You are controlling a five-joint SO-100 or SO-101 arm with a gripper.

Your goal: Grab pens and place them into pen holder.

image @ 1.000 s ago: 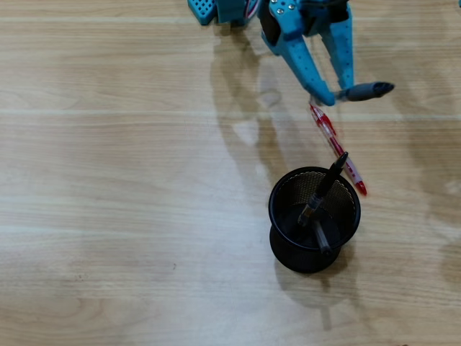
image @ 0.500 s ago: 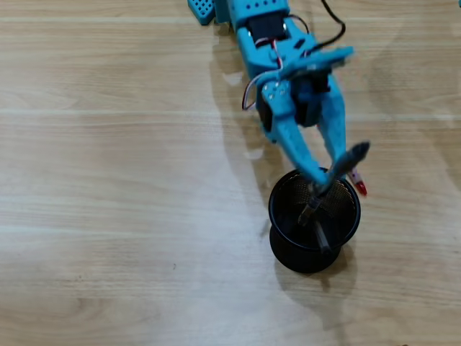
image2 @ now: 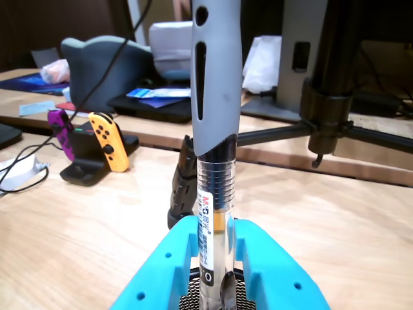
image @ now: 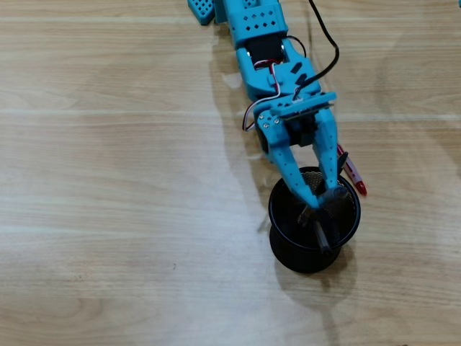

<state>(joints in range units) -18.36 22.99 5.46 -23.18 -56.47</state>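
Note:
In the overhead view my blue gripper point(image: 321, 198) reaches over the black mesh pen holder point(image: 294, 254). It is shut on a pen with a grey grip and a clear barrel point(image2: 216, 97). That pen stands upright between the jaws in the wrist view, where my gripper point(image2: 216, 255) has the pen's lower end over the holder's mesh point(image2: 188, 296). Dark pens point(image: 321, 232) lean inside the cup, and one black pen top point(image2: 184, 184) shows behind the jaws. A red pen point(image: 354, 175) lies on the table just beyond the holder's rim, partly hidden by the gripper.
The arm's base point(image: 248, 14) is at the top edge of the wooden table point(image: 115, 187). The wrist view shows game controllers on a stand point(image2: 97, 145) at the left and a black tripod leg point(image2: 329, 110) at the right, beyond the table.
The gripper has carried the grey-grip pen from beside the red pen down over the holder and turned it upright above the cup. The red pen has not moved.

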